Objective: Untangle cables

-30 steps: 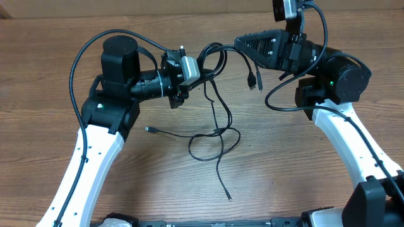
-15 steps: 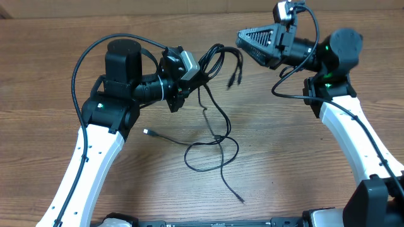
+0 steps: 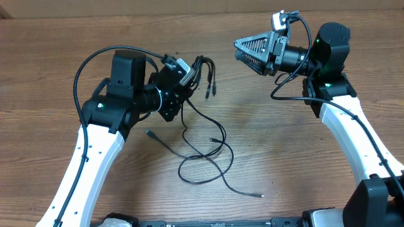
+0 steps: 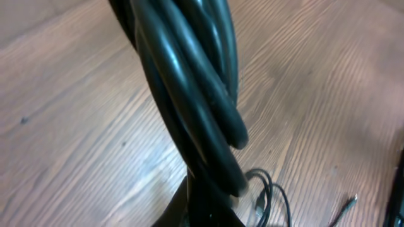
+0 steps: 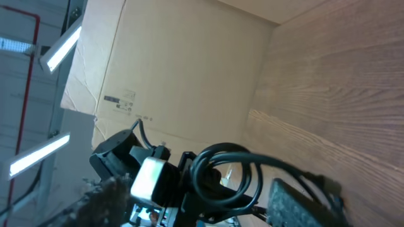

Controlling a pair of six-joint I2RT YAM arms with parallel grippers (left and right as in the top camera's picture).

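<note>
Above the brown wooden table [image 3: 303, 157], the left jaws stay clenched on the thin black looped cables [image 4: 189, 101], their tails trailing below. The right jaws, spread and empty, have backed away, so the tangle still needs pulling apart.

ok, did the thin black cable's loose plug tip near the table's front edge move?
Yes. That slim plug tip slid right, from above the middle of the black base rail toward its right end.

No words or numbers can be read here. The cardboard box [image 5: 183, 69] in the right wrist view bears a small printed label [image 5: 120, 101] at left centre, too blurred to make out.
</note>
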